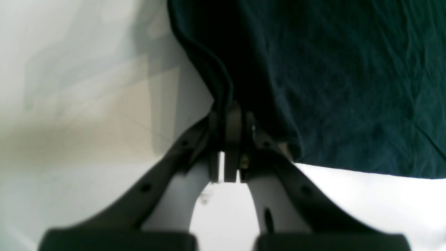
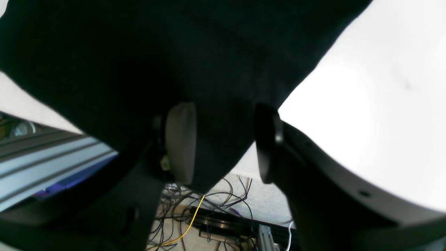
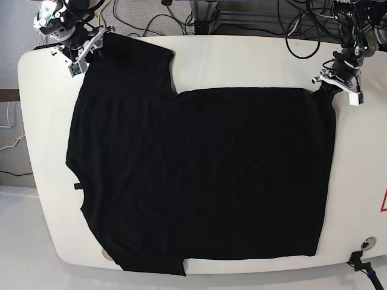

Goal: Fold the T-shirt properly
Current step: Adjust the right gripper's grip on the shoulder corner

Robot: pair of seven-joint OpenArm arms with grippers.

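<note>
Here the left pincer (image 1: pixel 231 139) is closed on the T-shirt (image 1: pixel 331 87): in the left wrist view its two fingers (image 1: pixel 232 125) meet with only a sliver of light between them lower down, and a doubled hem of the dark cloth runs down into them from above. The cloth spreads away to that view's right, creased and lying on the pale worktop (image 1: pixel 366 209).

In the base view this left pincer (image 3: pixel 336 80) sits at the shirt's bottom corner, close to the worktop's far edge on that view's right side.

The right pincer (image 2: pixel 223 139) has its jaws apart, a pale pad (image 2: pixel 181 139) on one side and a dark finger (image 2: pixel 266 143) on the other, with a flap of the black T-shirt (image 2: pixel 174 52) hanging down between them. The cloth lies against the pale pad, and a gap of light shows between it and the dark finger. Below the flap, a tangle of black cables (image 2: pixel 223 198) and one yellow wire (image 2: pixel 188 226) lie on the floor past the worktop's edge.

In the base view the right pincer (image 3: pixel 84 48) is at the sleeve end near the worktop's far corner on that view's left.

The T-shirt (image 3: pixel 199 175) lies spread flat across most of the white worktop (image 3: pixel 254 63), plain black side up, collar toward the left edge and hem toward the right, sleeves pointing at the far and near edges.
</note>
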